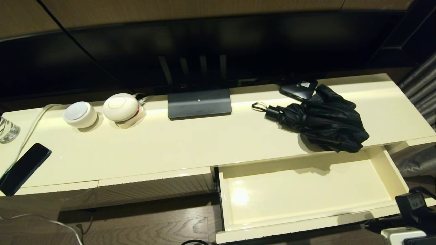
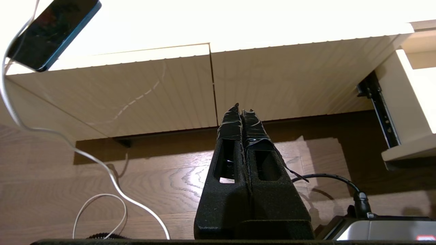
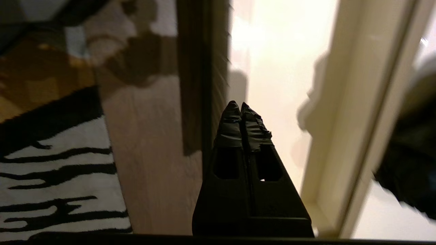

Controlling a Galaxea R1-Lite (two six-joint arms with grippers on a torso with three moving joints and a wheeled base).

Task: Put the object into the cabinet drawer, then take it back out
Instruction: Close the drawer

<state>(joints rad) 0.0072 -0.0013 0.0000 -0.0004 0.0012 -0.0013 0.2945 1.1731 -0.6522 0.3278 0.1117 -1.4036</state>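
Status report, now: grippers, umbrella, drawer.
Left gripper shut, low before the closed cabinet fronts. Right gripper shut, empty, by the drawer. Umbrella on the cabinet top, overhanging the open, empty drawer. Nothing in the way.

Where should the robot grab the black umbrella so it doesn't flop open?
Probably by the short handle of the umbrella, coming from above. It is the only firm, narrow part and points toward the robot's left, free of the loose folds. The right gripper, shut now, would have to open first.

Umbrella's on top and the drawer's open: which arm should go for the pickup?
Right. The umbrella lies above the open drawer on the robot's right, near the right gripper. The left gripper, shut, faces closed fronts further left.
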